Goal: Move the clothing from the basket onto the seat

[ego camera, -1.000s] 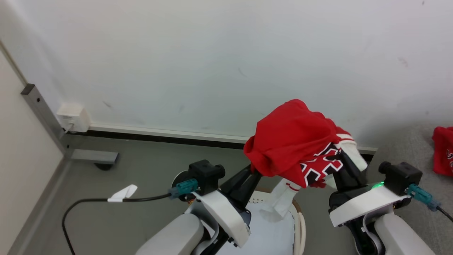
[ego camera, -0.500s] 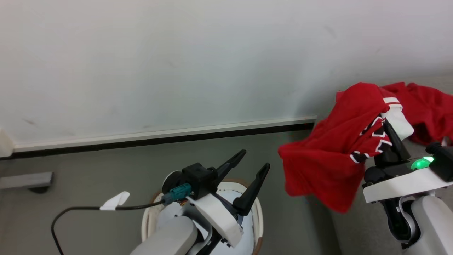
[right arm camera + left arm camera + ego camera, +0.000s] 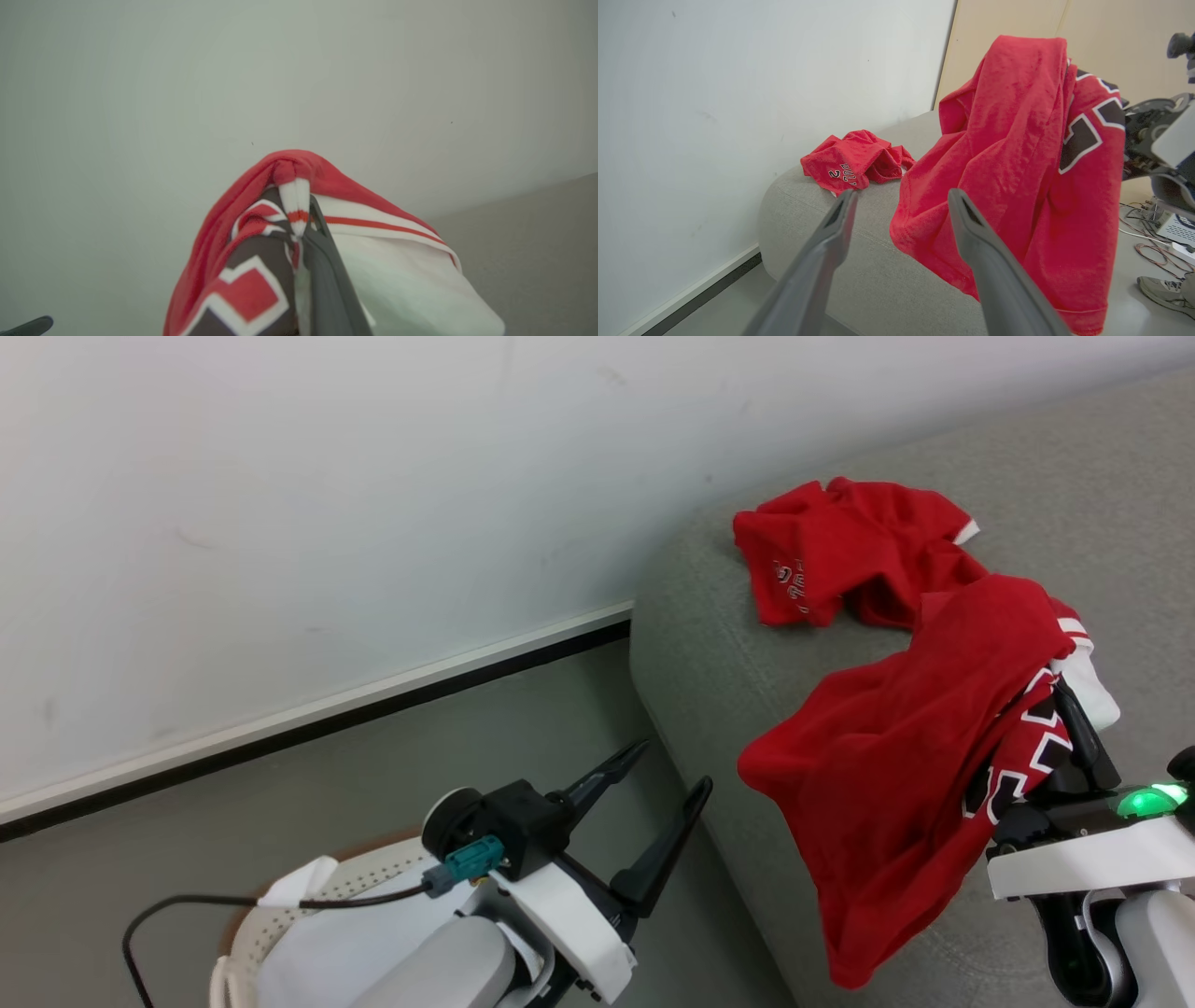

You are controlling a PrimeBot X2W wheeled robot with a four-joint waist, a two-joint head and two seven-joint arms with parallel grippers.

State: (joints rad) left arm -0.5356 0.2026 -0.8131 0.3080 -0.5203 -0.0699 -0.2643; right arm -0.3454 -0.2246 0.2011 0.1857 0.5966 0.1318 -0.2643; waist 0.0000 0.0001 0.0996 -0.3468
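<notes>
Pinches with the right fingers [image 3: 327,280], closed hard, a bunched red-and-white fold of the jersey [image 3: 896,747], with more cloth draped over the tips. Holds that jersey in the air over the seat [image 3: 719,663], bulk sagging down toward the rounded front edge, hem low. Shows another red piece [image 3: 840,560] already lying crumpled further back on the seat. Carries the left fingers [image 3: 667,845] spread wide with nothing between them, above the floor [image 3: 420,775] beside the seat's corner, just past the basket [image 3: 359,885]. Finds only pale lining [image 3: 327,961] in the visible part of the basket. Risks a slide off the edge to the floor on release here, with so much weight hanging on the outer side. Risks a snag too: cloth wrapped over the tips, likely to cling on opening and get dragged back off the seat on retreat. Calls for a reach further in over the seat first.
</notes>
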